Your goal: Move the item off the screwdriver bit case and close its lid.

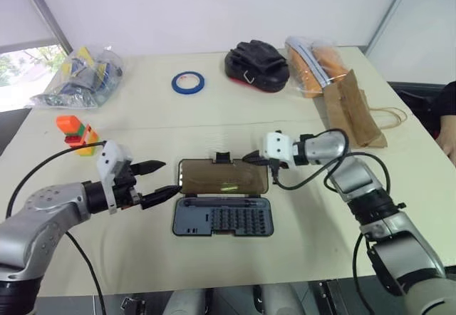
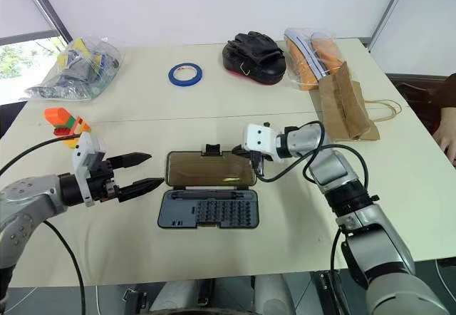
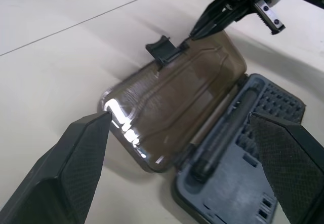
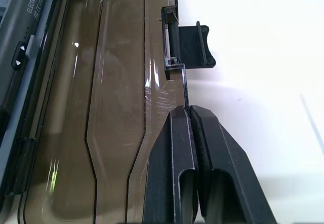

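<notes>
The flat rectangular screwdriver bit case (image 1: 223, 217), a grey-blue plastic tray with rows of small bits, lies open in the lower centre of the head view. Its smoky brown translucent lid (image 1: 223, 177) is open, tilted back with its far edge a little off the beige table (image 1: 214, 122) just above the tray, joined to it along the hinge edge, with the small black latch tab (image 1: 222, 157) jutting from its upper edge.

The right gripper (image 1: 251, 157) has its two black fingers pressed together, their tips at the lid's upper right edge just right of the tab; in the right wrist view the fingertips (image 4: 188, 113) meet the lid's rim, with its thin edge pinched between them.

The left gripper (image 1: 165, 178) is spread wide and hovers at the left of the lid, its lower finger close to the lid's left edge.

The small flat brown kraft paper bag (image 1: 353, 109) with thin twine handles lies at the upper right, well apart from the case, beside a clear plastic bag of orange things (image 1: 314, 63).

Bare tabletop lies open all around the case. A blue tape ring (image 1: 187, 82) and a black pouch (image 1: 256, 64) sit well above it.
</notes>
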Motion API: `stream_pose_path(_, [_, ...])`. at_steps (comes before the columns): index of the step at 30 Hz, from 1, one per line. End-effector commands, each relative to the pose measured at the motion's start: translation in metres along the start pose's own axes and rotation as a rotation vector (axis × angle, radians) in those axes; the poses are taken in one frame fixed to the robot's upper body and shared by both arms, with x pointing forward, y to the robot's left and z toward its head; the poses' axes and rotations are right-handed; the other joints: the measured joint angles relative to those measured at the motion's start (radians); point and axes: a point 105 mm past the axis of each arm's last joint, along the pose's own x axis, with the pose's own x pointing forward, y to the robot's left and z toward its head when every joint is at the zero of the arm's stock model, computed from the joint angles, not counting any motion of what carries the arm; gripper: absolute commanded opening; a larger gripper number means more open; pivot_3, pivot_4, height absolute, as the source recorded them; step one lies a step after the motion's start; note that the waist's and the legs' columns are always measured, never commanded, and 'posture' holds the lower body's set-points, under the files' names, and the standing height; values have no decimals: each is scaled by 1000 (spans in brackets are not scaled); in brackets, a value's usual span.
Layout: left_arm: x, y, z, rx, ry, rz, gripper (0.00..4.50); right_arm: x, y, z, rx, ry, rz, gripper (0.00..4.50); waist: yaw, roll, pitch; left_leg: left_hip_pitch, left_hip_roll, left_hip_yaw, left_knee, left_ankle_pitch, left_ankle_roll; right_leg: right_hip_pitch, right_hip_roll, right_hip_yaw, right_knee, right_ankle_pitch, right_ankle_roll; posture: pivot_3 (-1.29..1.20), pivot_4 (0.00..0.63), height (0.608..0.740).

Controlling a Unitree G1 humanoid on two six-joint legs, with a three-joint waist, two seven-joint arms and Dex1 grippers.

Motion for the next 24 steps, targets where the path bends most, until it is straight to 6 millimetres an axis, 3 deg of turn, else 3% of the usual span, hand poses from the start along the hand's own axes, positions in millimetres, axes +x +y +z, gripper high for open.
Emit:
stream_pose_path(1, [-2, -4, 5, 29, -25, 7, 4500, -1, -12, 6, -67, -3, -31, 19, 1, 0, 0, 0, 0, 0, 0, 0, 0, 0, 0, 0, 0, 0, 0, 0, 150, 740])
stream_pose_path(4, [-1, -6, 4, 26, -25, 9, 4500, 1, -13, 7, -80, -7, -29, 19, 1, 0, 0, 0, 0, 0, 0, 0, 0, 0, 0, 0, 0, 0, 0, 0, 150, 740])
stream_pose_path(7, [0, -6, 5, 24, -28, 10, 4500, 2, -12, 8, -78, -13, -11, 949, 0, 0, 0, 0, 0, 0, 0, 0, 0, 0, 0, 0, 0, 0, 0, 0, 150, 740])
stream_pose_path(14, [1, -5, 5, 20, -36, 17, 4500, -6, -24, 17, -114, -25, -75, 4472, 0, 0, 0, 0, 0, 0, 0, 0, 0, 0, 0, 0, 0, 0, 0, 0, 150, 740])
stream_pose_path(17, [0, -2, 8, 6, -65, 42, 4500, -28, -38, 36, -49, -82, -138, 4472, 1, 1, 0, 0, 0, 0, 0, 0, 0, 0, 0, 0, 0, 0, 0, 0, 150, 740])
stream_pose_path(21, [-1, -2, 11, -32, -98, 47, 4500, -64, -52, 72, 174, -276, -230, 4472, 4, 1, 0, -1, 0, -1, 0, 0, 0, -1, 0, 0, 0, 0, 0, 0, 150, 740])
stream_pose_path(24, [1, -12, 10, -48, -90, 8, 4500, -85, -51, 80, 303, -353, -266, 4472, 6, 0, 0, -1, 0, -1, 0, 0, 0, 0, -1, 0, 0, 0, 0, 0, 150, 740])
